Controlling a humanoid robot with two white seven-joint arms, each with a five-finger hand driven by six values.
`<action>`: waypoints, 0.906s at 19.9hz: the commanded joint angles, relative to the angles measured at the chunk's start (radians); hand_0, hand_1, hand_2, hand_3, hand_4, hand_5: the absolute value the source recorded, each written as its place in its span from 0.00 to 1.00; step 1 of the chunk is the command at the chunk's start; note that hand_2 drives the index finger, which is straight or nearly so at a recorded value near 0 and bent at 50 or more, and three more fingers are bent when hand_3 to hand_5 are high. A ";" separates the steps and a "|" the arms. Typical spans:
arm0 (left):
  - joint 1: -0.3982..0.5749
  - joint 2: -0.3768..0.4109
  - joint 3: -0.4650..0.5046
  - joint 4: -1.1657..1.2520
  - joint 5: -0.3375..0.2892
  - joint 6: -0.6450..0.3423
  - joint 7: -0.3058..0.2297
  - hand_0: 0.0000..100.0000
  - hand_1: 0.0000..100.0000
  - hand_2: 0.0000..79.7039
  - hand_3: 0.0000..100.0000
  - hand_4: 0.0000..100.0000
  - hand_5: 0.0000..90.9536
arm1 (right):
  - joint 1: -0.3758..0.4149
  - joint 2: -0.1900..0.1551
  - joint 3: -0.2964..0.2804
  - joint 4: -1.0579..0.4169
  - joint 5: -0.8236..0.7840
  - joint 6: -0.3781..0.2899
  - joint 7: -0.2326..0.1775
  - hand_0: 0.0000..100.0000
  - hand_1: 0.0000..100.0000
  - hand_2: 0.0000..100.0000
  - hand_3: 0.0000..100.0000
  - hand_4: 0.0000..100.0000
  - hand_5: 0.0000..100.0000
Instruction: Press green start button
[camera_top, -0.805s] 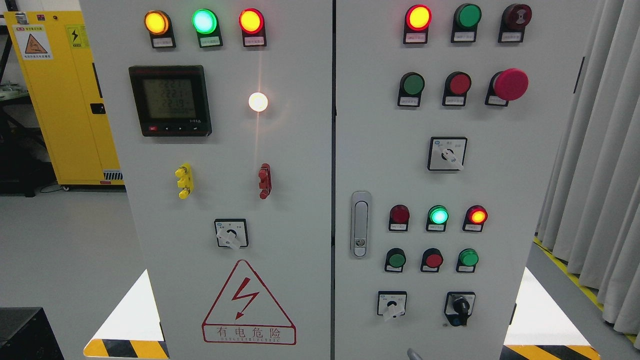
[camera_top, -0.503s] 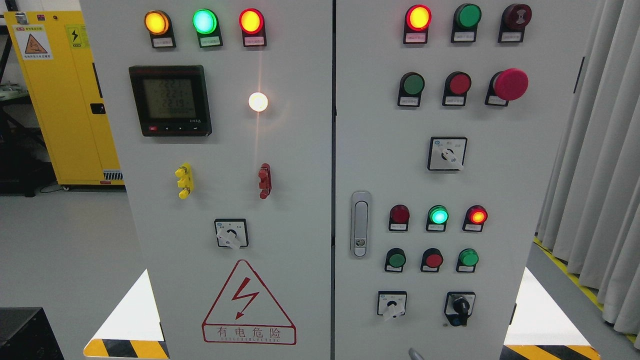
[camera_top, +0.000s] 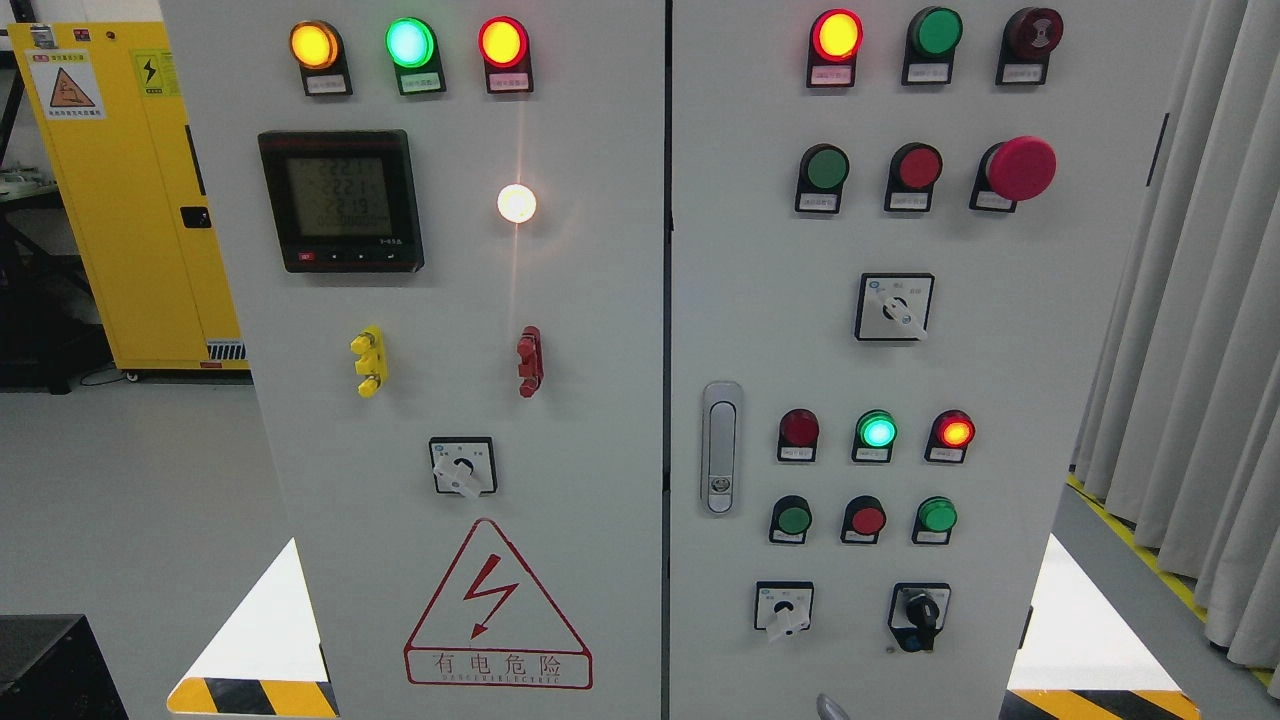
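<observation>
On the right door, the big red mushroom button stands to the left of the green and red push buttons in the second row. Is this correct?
Not quite. The head view shows the big red mushroom button to the right of the green push button and the red push button, at the right end of that second row on the right door.

A big grey cabinet (camera_top: 600, 330) with two doors is filling the view. Orange, green and red lights are glowing along the top. On the right door, a green button (camera_top: 827, 168) is sitting beside a red button (camera_top: 920, 167) and a big red knob (camera_top: 1020, 168). A yellow cupboard (camera_top: 120, 190) is standing behind, at the left.
</observation>
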 joint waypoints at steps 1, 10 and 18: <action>-0.002 0.000 0.000 0.000 0.000 0.000 -0.001 0.12 0.56 0.00 0.00 0.00 0.00 | -0.055 -0.003 -0.053 0.014 0.261 -0.001 -0.006 0.53 0.80 0.00 0.48 0.58 0.53; 0.000 0.000 0.000 0.000 0.000 0.000 -0.001 0.12 0.56 0.00 0.00 0.00 0.00 | -0.172 -0.007 -0.152 0.048 0.628 -0.001 0.004 0.61 0.84 0.00 0.96 1.00 1.00; 0.000 0.000 0.000 0.000 0.000 0.000 -0.001 0.12 0.56 0.00 0.00 0.00 0.00 | -0.267 -0.007 -0.210 0.117 0.700 0.003 0.025 0.66 0.87 0.00 1.00 1.00 1.00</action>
